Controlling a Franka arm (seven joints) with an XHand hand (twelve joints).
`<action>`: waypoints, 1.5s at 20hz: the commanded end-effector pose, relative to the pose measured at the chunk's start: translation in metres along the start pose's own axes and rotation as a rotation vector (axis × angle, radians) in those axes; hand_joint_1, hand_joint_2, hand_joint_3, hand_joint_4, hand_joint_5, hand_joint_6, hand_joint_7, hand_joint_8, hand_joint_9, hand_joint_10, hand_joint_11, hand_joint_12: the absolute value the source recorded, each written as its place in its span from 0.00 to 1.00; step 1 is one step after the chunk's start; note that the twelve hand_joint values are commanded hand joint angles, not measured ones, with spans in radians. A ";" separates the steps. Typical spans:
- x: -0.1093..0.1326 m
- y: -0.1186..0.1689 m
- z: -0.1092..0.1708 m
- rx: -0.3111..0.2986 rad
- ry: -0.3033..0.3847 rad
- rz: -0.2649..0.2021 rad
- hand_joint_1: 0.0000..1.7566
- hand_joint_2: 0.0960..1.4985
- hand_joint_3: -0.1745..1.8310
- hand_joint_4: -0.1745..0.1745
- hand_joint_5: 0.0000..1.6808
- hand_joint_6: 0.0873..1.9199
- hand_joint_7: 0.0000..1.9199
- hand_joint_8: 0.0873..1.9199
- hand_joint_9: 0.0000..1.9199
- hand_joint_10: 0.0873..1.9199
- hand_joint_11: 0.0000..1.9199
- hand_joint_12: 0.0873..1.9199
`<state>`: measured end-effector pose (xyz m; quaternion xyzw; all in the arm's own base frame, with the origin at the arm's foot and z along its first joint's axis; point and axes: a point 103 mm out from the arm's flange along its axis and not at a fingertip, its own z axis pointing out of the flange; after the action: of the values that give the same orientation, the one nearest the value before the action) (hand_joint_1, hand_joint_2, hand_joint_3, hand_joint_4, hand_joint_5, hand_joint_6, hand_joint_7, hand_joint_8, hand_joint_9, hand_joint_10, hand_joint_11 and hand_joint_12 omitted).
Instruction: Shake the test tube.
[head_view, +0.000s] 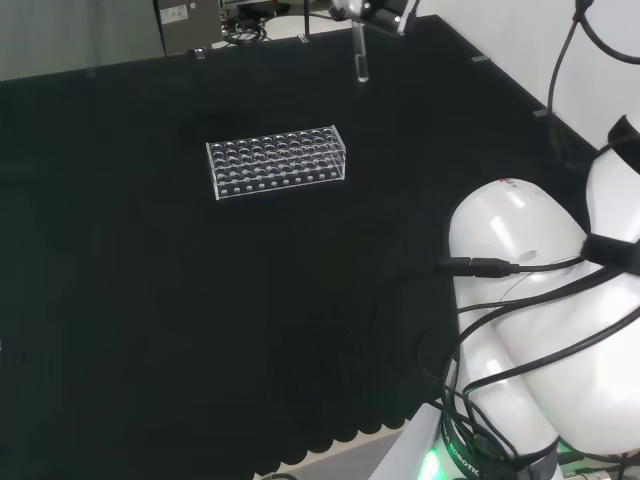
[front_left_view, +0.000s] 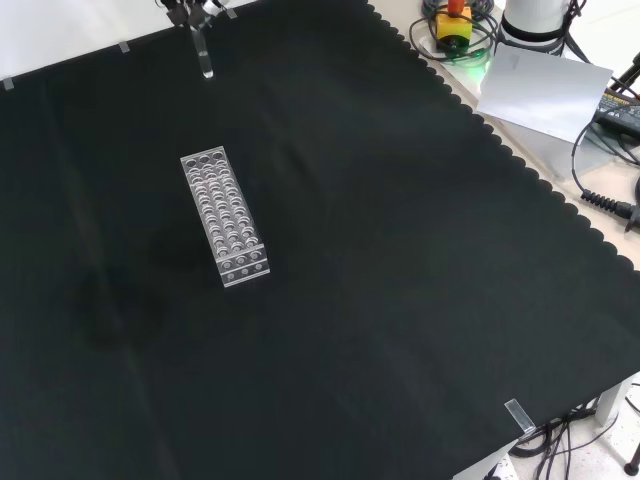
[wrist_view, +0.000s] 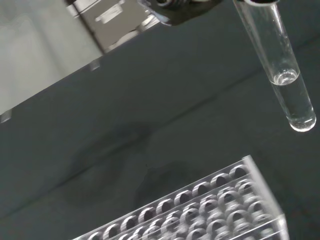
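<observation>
Clear liquid in the test tube (wrist_view: 280, 65) above rack (wrist_view: 210, 210); wrist view's own detail

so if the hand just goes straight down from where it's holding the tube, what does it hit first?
Probably bare black cloth. The hand holds the test tube well above the bench, and the rack appears offset to one side, though depth is hard to judge.

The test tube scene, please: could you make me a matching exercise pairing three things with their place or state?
Things:
1. test tube
2. rack
3. robot hand

States:
A. standing on the black cloth, every hole empty
B. at the head view's top edge, grasping something
C. held in the air, a little clear liquid at its bottom

Pairs: 1-C, 2-A, 3-B
</observation>
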<state>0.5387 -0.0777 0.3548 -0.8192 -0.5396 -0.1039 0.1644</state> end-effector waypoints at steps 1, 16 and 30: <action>-0.009 0.001 -0.005 -0.020 -0.020 0.033 0.87 0.65 0.09 0.00 0.64 0.42 0.86 0.30 0.84 0.39 0.55 0.43; 0.131 -0.024 0.054 0.121 0.121 -0.227 0.87 0.65 0.09 0.00 0.64 0.42 0.86 0.30 0.84 0.39 0.55 0.43; 0.187 -0.034 0.078 0.182 0.143 -0.307 0.87 0.65 0.09 0.00 0.64 0.42 0.86 0.30 0.84 0.39 0.55 0.43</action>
<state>0.5736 0.1273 0.3584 -0.6951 -0.6596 -0.1376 0.2505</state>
